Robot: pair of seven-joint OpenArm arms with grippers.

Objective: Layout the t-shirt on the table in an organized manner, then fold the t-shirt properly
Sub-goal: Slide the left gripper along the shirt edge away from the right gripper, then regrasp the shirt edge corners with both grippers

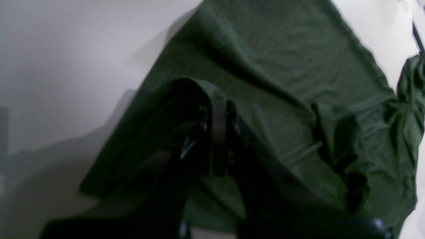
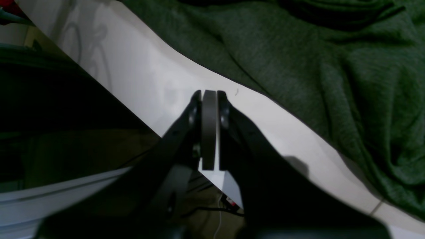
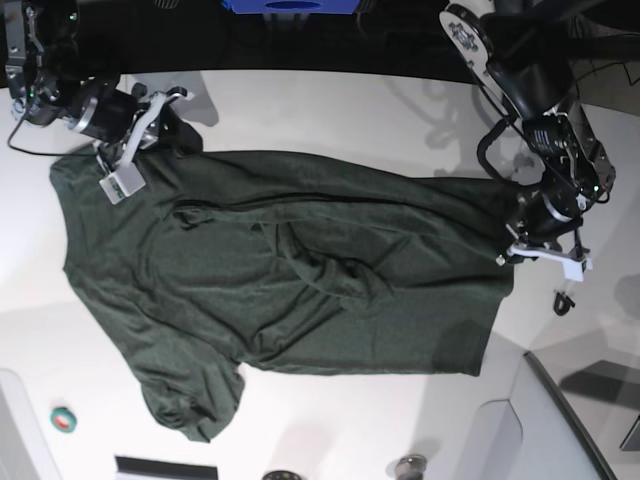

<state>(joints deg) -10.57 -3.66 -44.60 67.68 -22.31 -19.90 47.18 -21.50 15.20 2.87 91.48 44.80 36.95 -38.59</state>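
left wrist: left gripper clamped on t-shirt hem, cloth draped over fingers | right wrist: right gripper pressed together, empty, above table edge beside shirt | base: shirt spread mid-table (wrinkled); no readable writing

Robotics lab setting. Two black robot arms are mounted at a white table. Loose cables hang below its edge.

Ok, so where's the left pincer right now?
In the base view the left pincer sits at the right, shut on the edge of the t-shirt that is spread over the white table.
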